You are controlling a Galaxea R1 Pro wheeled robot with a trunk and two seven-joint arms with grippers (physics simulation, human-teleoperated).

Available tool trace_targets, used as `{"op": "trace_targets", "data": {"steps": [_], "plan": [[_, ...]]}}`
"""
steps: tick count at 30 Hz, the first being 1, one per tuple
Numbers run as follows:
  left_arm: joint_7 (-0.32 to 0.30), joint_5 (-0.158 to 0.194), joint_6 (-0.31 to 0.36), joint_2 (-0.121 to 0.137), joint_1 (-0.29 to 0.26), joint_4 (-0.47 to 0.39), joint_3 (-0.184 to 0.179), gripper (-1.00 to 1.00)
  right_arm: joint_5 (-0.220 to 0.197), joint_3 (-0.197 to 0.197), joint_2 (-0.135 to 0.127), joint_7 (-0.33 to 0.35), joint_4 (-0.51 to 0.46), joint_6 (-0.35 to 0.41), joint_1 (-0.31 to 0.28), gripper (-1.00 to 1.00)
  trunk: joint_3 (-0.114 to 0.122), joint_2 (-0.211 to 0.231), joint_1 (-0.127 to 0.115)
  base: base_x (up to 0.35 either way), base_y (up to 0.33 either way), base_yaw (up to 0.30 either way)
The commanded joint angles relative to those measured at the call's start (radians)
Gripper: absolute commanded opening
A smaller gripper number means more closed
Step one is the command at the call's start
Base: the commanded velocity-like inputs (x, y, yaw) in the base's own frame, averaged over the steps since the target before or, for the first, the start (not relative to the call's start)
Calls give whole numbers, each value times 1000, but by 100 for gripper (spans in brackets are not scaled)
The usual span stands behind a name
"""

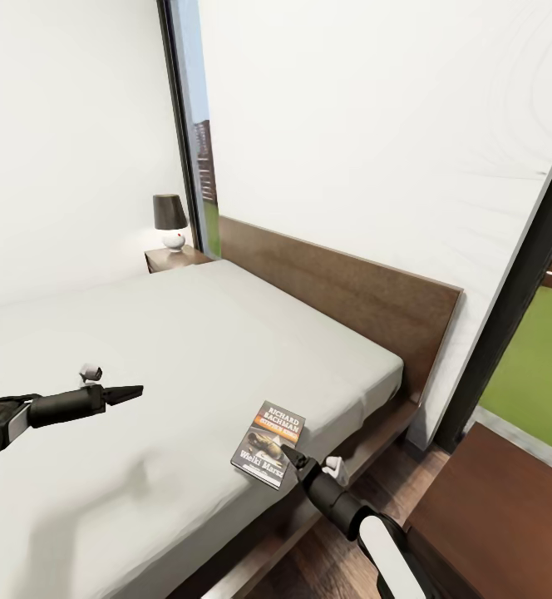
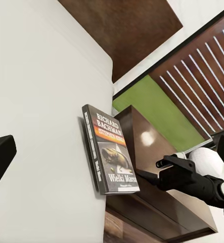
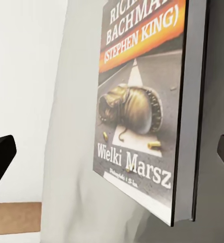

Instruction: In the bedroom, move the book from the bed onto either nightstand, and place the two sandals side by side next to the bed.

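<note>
Book (image 1: 269, 444) lay flat on the bed (image 1: 184, 366), cover up, lower centre of the head frame, close to the mattress's near edge by the footboard side rail. Cover read "Richard Bachman (Stephen King)" on an orange band, "Wielki Marsz" below, a worn boot pictured between.

My right hand (image 1: 291, 457) sat at the book's lower right corner, fingertips at or just over its edge; I could not tell contact from the head view. In the right wrist view the book (image 3: 142, 101) loomed large between two dark fingertips (image 3: 0, 157) at opposite frame edges, so I read that hand as spread wide, gripping nothing.

My left hand (image 1: 130, 391) hovered over the mattress at left of the head frame, well apart from the book, fingers looking close together in the head view; I could not tell its state for sure. The small white piece just behind it was part of the arm.

Nightstand (image 1: 174, 258) stood at upper left beside the headboard (image 1: 342, 291), carrying a dark-shaded lamp (image 1: 170, 220). A dark brown nightstand (image 1: 500, 507) filled the lower right corner.
</note>
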Motion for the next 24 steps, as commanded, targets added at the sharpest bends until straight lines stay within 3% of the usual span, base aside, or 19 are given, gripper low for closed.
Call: {"op": "trace_targets", "data": {"steps": [1,24], "plan": [[-5,-10,11,0,-1,-1,8,100,-6,-1,0,1,0,4,0,100,-1,0,0,0,0,0],[-4,-10,9,0,-1,-1,8,100,-5,0,0,-2,1,4,0,100,-1,0,0,0,0,0]]}}
